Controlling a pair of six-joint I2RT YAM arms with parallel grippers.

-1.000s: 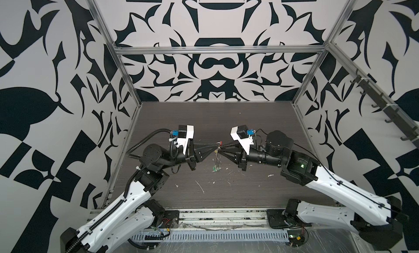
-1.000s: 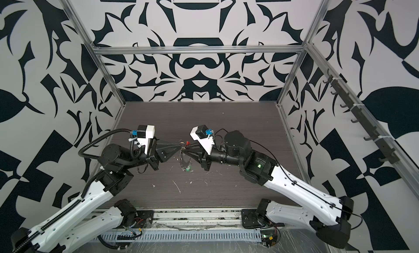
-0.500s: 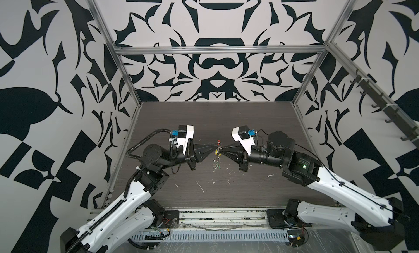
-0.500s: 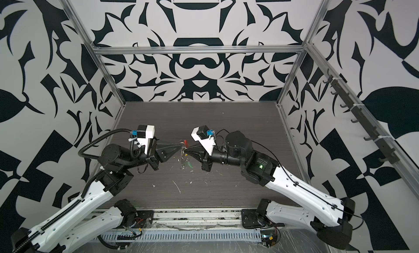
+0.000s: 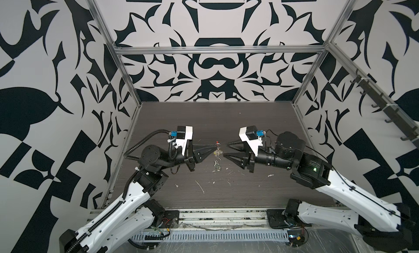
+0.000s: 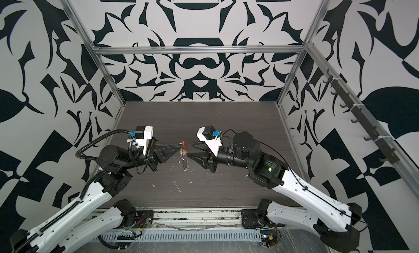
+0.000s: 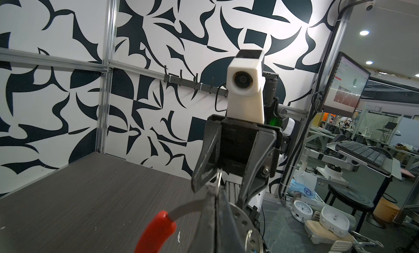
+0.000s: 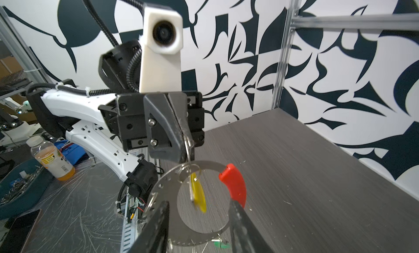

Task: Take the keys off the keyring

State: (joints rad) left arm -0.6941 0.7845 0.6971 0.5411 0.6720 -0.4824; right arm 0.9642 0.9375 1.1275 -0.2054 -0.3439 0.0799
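One keyring (image 8: 165,188) hangs from left pincer (image 8: 184,149), table (image 5: 204,118) edges far; right pincer (image 5: 225,149) seemingly clear.

Black-and-white patterned wall panels (image 5: 215,18) in silver aluminium framing (image 5: 217,50) surround the dark wood-grain bench (image 5: 215,118); a black hook rail (image 7: 186,83) lines the wall behind the right gripper (image 5: 225,149).
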